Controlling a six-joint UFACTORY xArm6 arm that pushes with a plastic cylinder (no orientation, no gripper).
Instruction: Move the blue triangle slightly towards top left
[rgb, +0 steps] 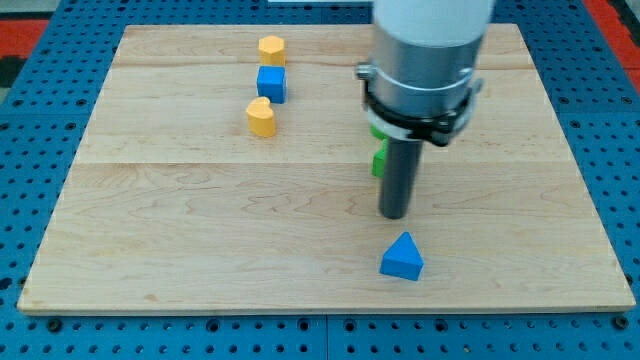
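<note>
- Surface: a pale wooden board (200, 220) is lying flat on a blue perforated base (600, 90), which is showing on all sides of it; a strip of red is showing at the view's top corners.
- Arm: a grey-white cylinder with a black collar (420, 105) is hanging over the board at roughly 1 o'clock from the board's centre, carrying a straight dark rod.
- Working end: there are no fingers here, so nothing is opening, closing or holding anything. My tip (394, 216) is sitting at table height and touching no block.
- Task item: the blue triangle (402, 258) is resting near the board's lower edge, at about 5 o'clock from the centre. It is lying just beyond my tip, at 6 o'clock from it, with a narrow gap of bare wood between them.
- A green block (379, 158) is showing partly behind the rod; its shape cannot be made out.
- Towards 11 o'clock, three blocks are standing in a short column: a yellow hexagon-like block (271, 49), a blue cube (271, 84) under it, and a second, rounded yellow block (261, 117) lowest, all well apart from my tip.
</note>
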